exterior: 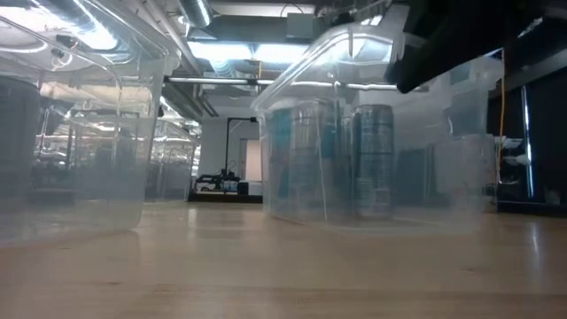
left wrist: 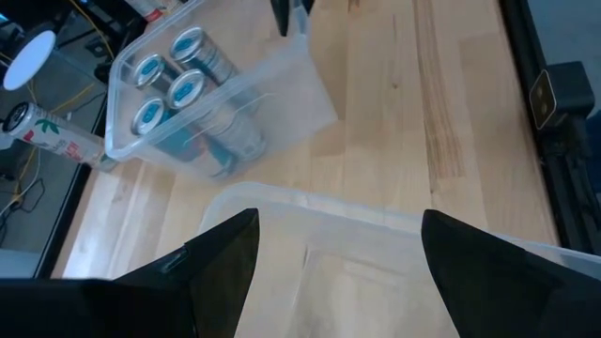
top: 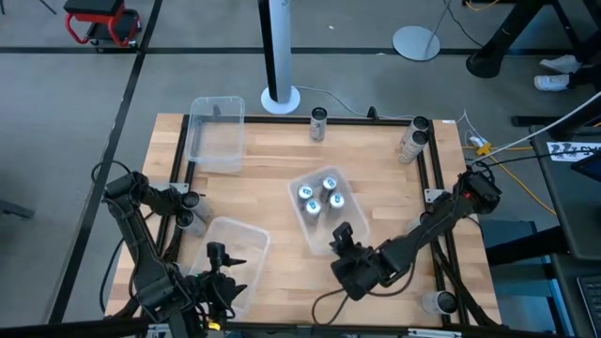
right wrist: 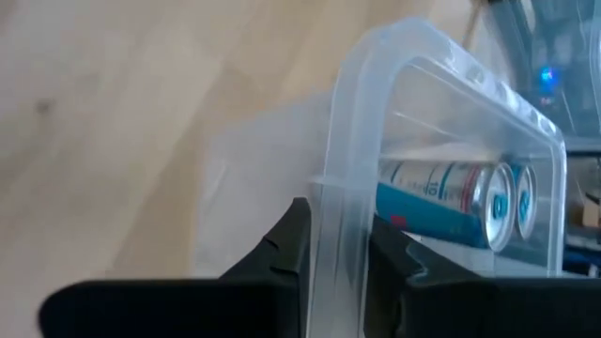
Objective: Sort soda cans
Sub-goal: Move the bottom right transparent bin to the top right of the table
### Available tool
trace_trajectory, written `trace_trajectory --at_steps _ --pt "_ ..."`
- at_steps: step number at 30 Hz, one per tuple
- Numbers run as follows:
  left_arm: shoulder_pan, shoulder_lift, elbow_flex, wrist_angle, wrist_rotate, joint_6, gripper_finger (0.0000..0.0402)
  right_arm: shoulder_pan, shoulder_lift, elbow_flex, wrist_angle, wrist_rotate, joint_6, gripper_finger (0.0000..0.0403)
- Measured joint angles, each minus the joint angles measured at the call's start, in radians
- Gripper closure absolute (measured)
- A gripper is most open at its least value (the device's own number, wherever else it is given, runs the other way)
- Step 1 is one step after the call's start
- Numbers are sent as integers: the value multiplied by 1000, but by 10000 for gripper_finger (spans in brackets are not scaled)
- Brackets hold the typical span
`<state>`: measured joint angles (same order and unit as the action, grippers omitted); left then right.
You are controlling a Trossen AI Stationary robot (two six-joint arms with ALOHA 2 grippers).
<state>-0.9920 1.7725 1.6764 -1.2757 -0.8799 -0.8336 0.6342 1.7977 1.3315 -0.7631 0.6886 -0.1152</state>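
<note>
A clear bin (top: 293, 192) at the table's middle holds several silver soda cans with bluish tops (top: 321, 195), standing upright (exterior: 372, 159). My right gripper (top: 343, 235) is at this bin's near end, shut on its wall (right wrist: 340, 272). My left gripper (top: 221, 255) hangs open above a second clear bin (top: 246, 235) at the near left. Its fingers are wide apart (left wrist: 338, 263) and touch nothing. No can shows in this second bin. My right gripper has the near wall of the middle bin (right wrist: 343, 197), just under the rim, pinched between its two fingers. One finger (right wrist: 399, 258) is inside the bin and one (right wrist: 286, 249) outside. They slant down from the near right side. The bin's bottom rests on the table.
A third clear bin (top: 214, 136) sits at the far left. Loose cans stand at the far edge (top: 318, 122), the far right (top: 413, 141), the left edge (top: 191, 221) and the near right corner (top: 441, 302). Black rails frame the tabletop.
</note>
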Motion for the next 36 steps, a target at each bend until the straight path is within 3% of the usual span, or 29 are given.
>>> trace_trajectory --at_steps 10,28,36 --pt "0 1 0 1 0 -7 117 -6 0 1 -114 29 94 346" --pt "0 4 -1 1 0 -23 117 -15 2 -5 -592 5 524 347" --pt "0 5 -1 1 0 -23 117 -100 2 -3 -689 -37 518 347"
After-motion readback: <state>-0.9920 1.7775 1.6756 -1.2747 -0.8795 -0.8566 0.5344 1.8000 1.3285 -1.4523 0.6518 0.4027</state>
